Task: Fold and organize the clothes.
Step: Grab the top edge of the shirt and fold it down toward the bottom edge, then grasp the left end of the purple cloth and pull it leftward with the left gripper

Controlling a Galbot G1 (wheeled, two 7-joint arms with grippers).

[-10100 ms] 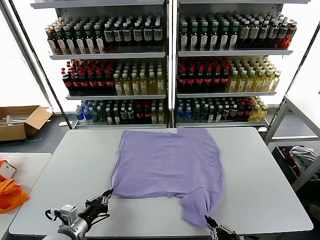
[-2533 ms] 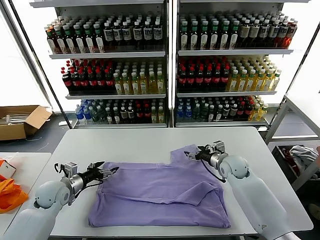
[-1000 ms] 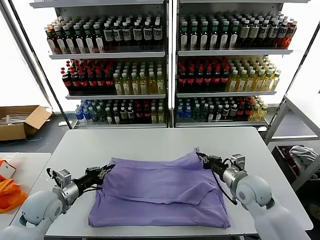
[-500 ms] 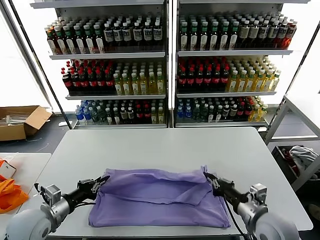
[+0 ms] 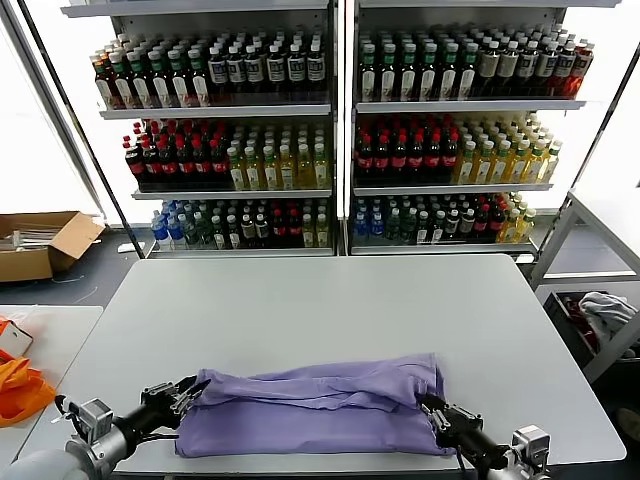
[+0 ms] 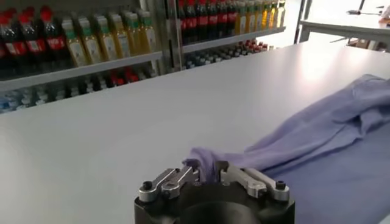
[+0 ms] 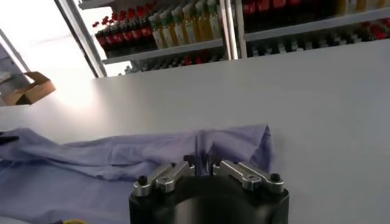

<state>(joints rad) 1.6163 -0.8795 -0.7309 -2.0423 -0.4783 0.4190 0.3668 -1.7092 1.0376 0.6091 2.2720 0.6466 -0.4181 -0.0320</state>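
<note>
Now we have the table [image 5: 300, 310] filling the middle of the head view, with the T-shirt [image 5: 320, 405] lying along its near edge, low in the frame, as a long folded band. Its far layer has been laid over the near one, so we judge that one lengthwise fold is about done and the cloth sits close to us to keep both ends within reach.

Our left gripper [image 5: 183, 392] is at the band's end in the lower left. The left wrist view shows a bunched corner of cloth [image 6: 204, 169] between the fingers [image 6: 177, 180], which stand slightly apart; we cannot tell whether they grip it or have let go.

Our right gripper [image 5: 440, 415] is at the other end, lower right. Its wrist view shows a pinched ridge of shirt [image 7: 202, 146] rising between narrowly parted fingers [image 7: 244, 173], and again the hold is unclear. Each gripper takes one end, which we judge keeps the folded edge straight.
</note>
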